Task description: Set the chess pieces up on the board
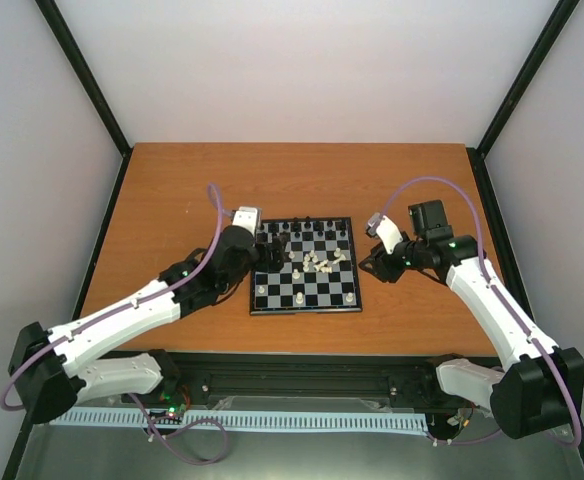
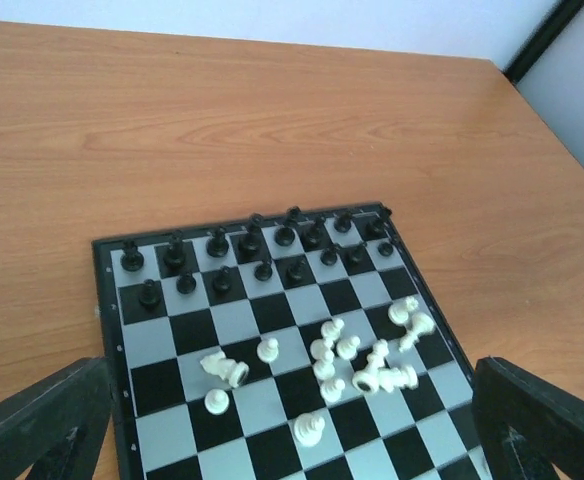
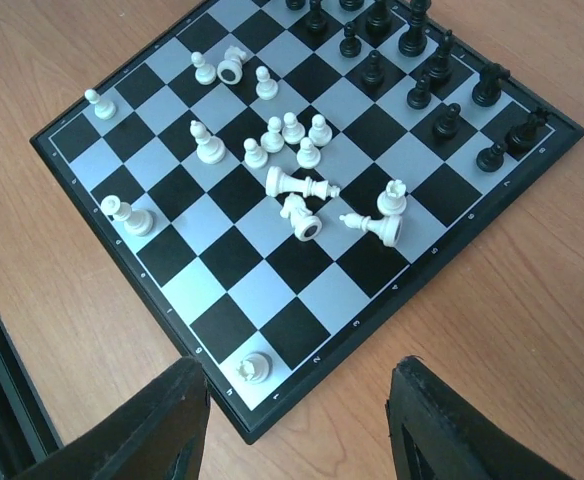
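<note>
At the board's [image 1: 302, 300] twelve-o'clock edge, black pieces [image 1: 312, 228] stood ranked; white pieces [image 1: 317, 263] lay jumbled mid-board, mostly unplaced. Your left end effector [image 2: 292, 400] and right end effector [image 3: 297, 400] gaped empty.

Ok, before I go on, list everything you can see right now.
board: one, black and pale checks, mid-table between the arms
black pieces: about sixteen, black, upright in the two far rows
white pieces: about sixteen, cream, mostly bunched mid-board, several lying down, a few standing near the near edge
table: one, orange-brown wood, under everything
arms: two, white and black, reaching in from the near edge
left gripper: one, black, open and empty, at the board's left edge
right gripper: one, black, open and empty, at the board's right edge
</note>
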You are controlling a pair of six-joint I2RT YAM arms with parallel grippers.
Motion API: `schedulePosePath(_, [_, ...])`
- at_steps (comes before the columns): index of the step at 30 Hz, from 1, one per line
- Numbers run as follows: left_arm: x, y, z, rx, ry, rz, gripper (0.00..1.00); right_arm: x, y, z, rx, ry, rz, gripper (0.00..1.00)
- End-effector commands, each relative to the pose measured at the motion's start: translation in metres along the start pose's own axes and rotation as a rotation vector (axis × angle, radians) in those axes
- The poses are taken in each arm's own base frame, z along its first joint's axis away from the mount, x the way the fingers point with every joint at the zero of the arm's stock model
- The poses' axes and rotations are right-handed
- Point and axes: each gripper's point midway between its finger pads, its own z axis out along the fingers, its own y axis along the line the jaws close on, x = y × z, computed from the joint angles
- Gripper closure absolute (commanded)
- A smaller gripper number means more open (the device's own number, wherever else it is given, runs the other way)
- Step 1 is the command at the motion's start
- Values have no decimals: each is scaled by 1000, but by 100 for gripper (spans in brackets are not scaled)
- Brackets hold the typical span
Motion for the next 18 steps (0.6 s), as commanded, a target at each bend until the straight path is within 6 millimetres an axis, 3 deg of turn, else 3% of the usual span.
schedulePosePath(1, [-25, 20, 5, -194, -32, -62, 0, -6, 2, -2, -8, -36, -22, 49])
schedulePosePath(2, [-15, 39, 10, -340, 22, -59, 0, -8, 4, -3, -15, -41, -25, 49])
schedulePosePath(3, [-13, 45, 23, -434, 90, -2, 0, -8, 5, -4, -19, -44, -30, 49])
schedulePosePath(5, [-5, 49, 42, -512, 195, 170, 0, -8, 6, -5, -17, -44, -39, 49])
schedulePosePath(7, [8, 49, 58, -488, 222, 185, 1, -8, 8, -8, -18, -51, -52, 49])
schedulePosePath(8, [18, 46, 67, -422, 250, 153, 6, -9, 10, -9, -24, -57, -62, 48])
schedulePosePath(9, [27, 42, 76, -350, 282, 119, 18, -9, 12, -10, -34, -63, -71, 48])
schedulePosePath(10, [40, 32, 83, -253, 340, 85, 44, -8, 14, -10, -41, -66, -76, 48])
schedulePosePath(12, [53, 31, 92, -210, 401, 68, 62, -7, 15, -10, -41, -66, -84, 47])
schedulePosePath(14, [66, 34, 98, -221, 458, 93, 69, -5, 12, -9, -29, -57, -83, 46])
schedulePosePath(18, [92, 45, 106, -261, 551, 138, 72, -1, 9, -4, -30, -31, -70, 46])
